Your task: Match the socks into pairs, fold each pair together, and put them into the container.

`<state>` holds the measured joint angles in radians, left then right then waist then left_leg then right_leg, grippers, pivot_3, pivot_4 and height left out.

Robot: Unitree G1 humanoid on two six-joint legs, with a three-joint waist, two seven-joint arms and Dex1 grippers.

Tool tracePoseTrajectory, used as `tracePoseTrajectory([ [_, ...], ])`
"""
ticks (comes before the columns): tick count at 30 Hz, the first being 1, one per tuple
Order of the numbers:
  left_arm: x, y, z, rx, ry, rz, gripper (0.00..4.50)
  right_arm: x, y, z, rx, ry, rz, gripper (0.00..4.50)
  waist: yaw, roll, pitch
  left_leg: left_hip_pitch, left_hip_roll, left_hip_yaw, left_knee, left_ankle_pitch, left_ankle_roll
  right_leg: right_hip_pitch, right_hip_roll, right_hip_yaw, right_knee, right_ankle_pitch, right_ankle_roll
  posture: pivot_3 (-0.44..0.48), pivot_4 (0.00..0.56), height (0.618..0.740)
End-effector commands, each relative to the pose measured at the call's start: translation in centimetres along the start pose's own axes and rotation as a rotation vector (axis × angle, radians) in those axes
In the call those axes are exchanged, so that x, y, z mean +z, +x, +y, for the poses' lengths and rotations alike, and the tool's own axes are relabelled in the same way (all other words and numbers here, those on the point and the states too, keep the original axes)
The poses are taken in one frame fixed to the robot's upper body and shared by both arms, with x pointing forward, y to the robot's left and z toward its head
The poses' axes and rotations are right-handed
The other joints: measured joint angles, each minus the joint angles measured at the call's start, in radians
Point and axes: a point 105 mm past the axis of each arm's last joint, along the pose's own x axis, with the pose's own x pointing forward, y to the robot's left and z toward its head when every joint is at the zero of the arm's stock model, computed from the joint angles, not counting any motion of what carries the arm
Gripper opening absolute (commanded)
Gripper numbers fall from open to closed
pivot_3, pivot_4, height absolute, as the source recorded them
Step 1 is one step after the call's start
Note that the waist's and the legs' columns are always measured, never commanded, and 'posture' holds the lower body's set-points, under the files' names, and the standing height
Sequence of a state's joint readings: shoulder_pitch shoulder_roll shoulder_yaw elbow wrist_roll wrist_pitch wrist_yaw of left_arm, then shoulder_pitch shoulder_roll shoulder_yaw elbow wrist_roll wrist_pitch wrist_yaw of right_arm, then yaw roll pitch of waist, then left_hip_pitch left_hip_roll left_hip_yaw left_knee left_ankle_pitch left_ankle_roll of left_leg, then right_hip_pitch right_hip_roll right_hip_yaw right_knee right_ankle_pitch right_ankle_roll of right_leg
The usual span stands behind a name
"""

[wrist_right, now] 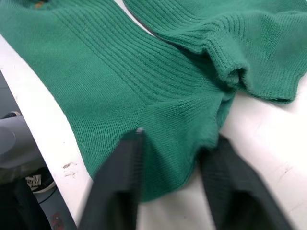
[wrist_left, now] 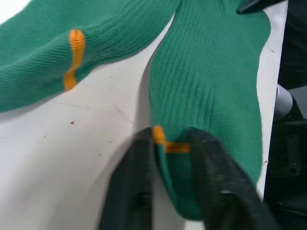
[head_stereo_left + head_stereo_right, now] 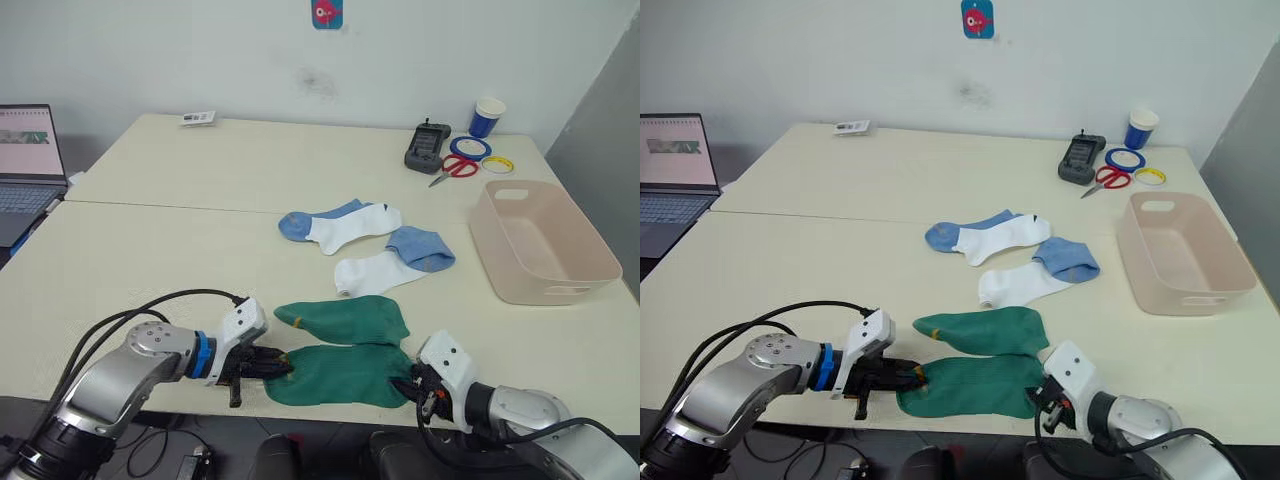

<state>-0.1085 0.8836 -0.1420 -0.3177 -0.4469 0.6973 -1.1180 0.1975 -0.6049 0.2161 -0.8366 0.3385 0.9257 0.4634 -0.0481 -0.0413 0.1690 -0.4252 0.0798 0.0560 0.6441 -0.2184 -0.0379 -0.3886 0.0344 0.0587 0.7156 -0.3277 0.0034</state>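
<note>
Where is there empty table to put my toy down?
Bare table lies left of the white socks, toward the laptop. The far table between the card and the black device is bare too. It is crowded around the green socks and the container.

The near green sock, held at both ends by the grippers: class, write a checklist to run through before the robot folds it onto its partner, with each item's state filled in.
1. Left gripper shut on the toe end of the near green sock, at its yellow mark: ok.
2. Right gripper astride the cuff end: ok; clamped shut: cannot tell.
3. Far green sock flat on the table beside it, cuffs touching: ok.
4. White-and-blue socks lying clear of the green pair: ok.
5. Pink tub upright and empty: ok.
</note>
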Motion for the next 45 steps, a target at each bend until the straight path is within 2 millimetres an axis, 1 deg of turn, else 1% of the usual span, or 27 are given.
tracePoseTrajectory([
  [1,0.2,-1.1,-0.3,-0.034,0.006,0.025,0.0,0.6,-0.7,2.1,0.091,-0.006,-0.029,0.03,0.0,0.0,0.0,0.0,0.0,0.0,0.0,0.0,0.0,0.0,0.0,0.0,0.0,0.0,0.0,0.0,0.15,0.725],
  [4,-0.1,-2.0,-0.3,-0.056,-0.002,0.059,0.0,0.4,-0.9,2.9,0.118,0.009,-0.024,0.03,-0.001,0.0,0.0,0.0,0.0,0.0,0.0,0.0,0.0,0.0,0.0,0.0,0.0,0.0,0.0,0.0,0.15,0.725],
  [6,0.0,-2.2,-0.1,-0.055,0.004,0.063,0.0,0.2,-0.8,2.9,0.11,0.025,-0.015,0.03,-0.003,0.0,0.0,0.0,0.0,0.0,0.0,0.0,0.0,0.0,0.0,0.0,0.0,0.0,0.0,0.0,0.15,0.725],
  [10,0.4,-1.5,0.9,-0.004,0.05,0.043,0.0,0.0,-0.2,2.0,0.056,0.029,-0.006,0.03,-0.002,0.0,0.0,0.0,0.0,0.0,0.0,0.0,0.0,0.0,0.0,0.0,0.0,0.0,0.0,0.0,0.15,0.725],
  [16,0.1,-1.2,0.8,-0.007,0.078,0.057,0.0,-0.3,-0.2,1.7,0.035,0.062,0.021,0.03,-0.003,0.0,0.0,0.0,0.0,0.0,0.0,0.0,0.0,0.0,0.0,0.0,0.0,0.0,0.0,0.0,0.15,0.725],
  [19,0.0,-1.1,1.0,0.002,0.092,0.056,0.0,-0.2,-0.2,1.4,0.018,0.047,0.028,0.7,-0.003,0.0,0.0,0.0,0.0,0.0,0.0,0.0,0.0,0.0,0.0,0.0,0.0,0.0,0.0,0.0,0.15,0.725],
  [23,-0.1,-1.2,0.8,-0.03,0.098,0.047,0.0,-0.2,-0.4,1.1,-0.001,0.041,0.028,2.02,-0.002,0.0,0.0,0.0,0.0,0.001,0.0,0.0,0.0,0.0,0.0,0.0,0.0,0.0,0.0,0.0,0.15,0.725],
  [24,-0.2,-1.4,0.8,-0.027,0.12,0.055,0.2,-0.1,-0.6,1.1,-0.005,0.036,0.027,2.39,-0.002,0.0,0.0,0.0,0.0,0.001,0.0,0.0,0.0,0.0,0.0,0.0,0.0,0.0,0.0,0.0,0.15,0.725],
  [26,0.1,-2.0,1.2,-0.003,0.153,0.033,0.7,0.1,-1.3,1.0,-0.01,0.027,0.022,3.16,-0.002,0.0,0.0,0.0,0.0,0.0,0.0,0.0,0.0,0.0,0.0,0.0,0.0,0.0,0.0,0.0,0.15,0.725],
  [28,0.5,-2.9,1.5,0.006,0.202,0.016,1.23,0.3,-2.1,0.8,-0.016,0.031,0.014,3.72,-0.001,0.0,0.0,0.0,0.0,0.001,0.0,0.0,0.0,0.0,-0.001,0.001,0.0,0.0,0.0,0.0,0.15,0.725],
  [30,0.8,-3.7,1.6,0.01,0.226,0.003,1.82,0.7,-2.7,0.4,-0.026,0.008,0.004,4.37,-0.001,0.0,0.0,0.0,0.0,0.001,0.0,0.0,0.0,0.0,-0.001,0.0,-0.001,0.0,0.0,0.0,0.15,0.725],
  [31,1.0,-4.1,1.8,0.02,0.24,-0.013,2.13,1.2,-3.1,0.0,-0.043,-0.021,-0.011,4.5,-0.001,0.0,0.0,0.0,0.0,0.001,0.0,0.0,0.0,0.0,0.0,0.0,0.0,0.0,0.0,0.0,0.15,0.725],
  [32,1.3,-4.4,2.1,0.031,0.256,-0.027,2.52,1.6,-3.5,-0.4,-0.063,-0.048,-0.024,4.5,-0.001,0.0,0.0,0.0,0.0,0.001,0.0,0.0,0.0,0.0,0.0,0.0,0.0,0.0,0.0,0.0,0.15,0.725],
  [33,1.8,-4.8,2.3,0.042,0.277,-0.054,2.77,2.0,-3.8,-1.2,-0.099,-0.099,-0.028,4.5,-0.001,0.0,0.0,0.0,0.0,0.001,0.0,0.0,0.0,0.0,0.0,0.0,0.0,0.0,0.0,0.0,0.15,0.725],
  [35,3.1,-5.4,2.8,0.069,0.348,-0.141,3.38,2.7,-4.2,-2.3,-0.124,-0.255,-0.018,4.5,-0.001,0.001,0.001,0.0,0.0,0.001,0.0,0.0,0.0,-0.001,0.0,0.001,0.0,0.0,0.0,0.0,0.15,0.725],
  [37,3.6,-5.7,2.8,0.058,0.433,-0.177,4.04,3.2,-4.0,-3.3,-0.152,-0.408,-0.009,4.5,-0.001,0.001,0.001,0.0,0.0,0.002,0.0,0.0,0.0,0.0,-0.001,0.001,-0.001,0.0,0.0,0.0,0.15,0.725],
  [42,3.9,-5.4,3.5,0.074,0.54,-0.201,4.04,4.4,-2.2,-5.1,-0.214,-0.651,-0.049,4.5,-0.002,0.001,0.001,0.0,0.0,0.001,-0.001,0.0,0.0,-0.001,0.0,0.001,-0.001,0.0,0.0,0.0,0.15,0.725],
  [45,3.8,-5.0,3.6,0.076,0.591,-0.21,4.04,4.2,-1.2,-5.0,-0.189,-0.727,-0.057,4.5,-0.001,0.001,0.001,0.0,0.0,0.002,0.0,0.0,0.0,-0.001,0.0,0.001,-0.001,0.0,0.0,0.0,0.15,0.725],
])
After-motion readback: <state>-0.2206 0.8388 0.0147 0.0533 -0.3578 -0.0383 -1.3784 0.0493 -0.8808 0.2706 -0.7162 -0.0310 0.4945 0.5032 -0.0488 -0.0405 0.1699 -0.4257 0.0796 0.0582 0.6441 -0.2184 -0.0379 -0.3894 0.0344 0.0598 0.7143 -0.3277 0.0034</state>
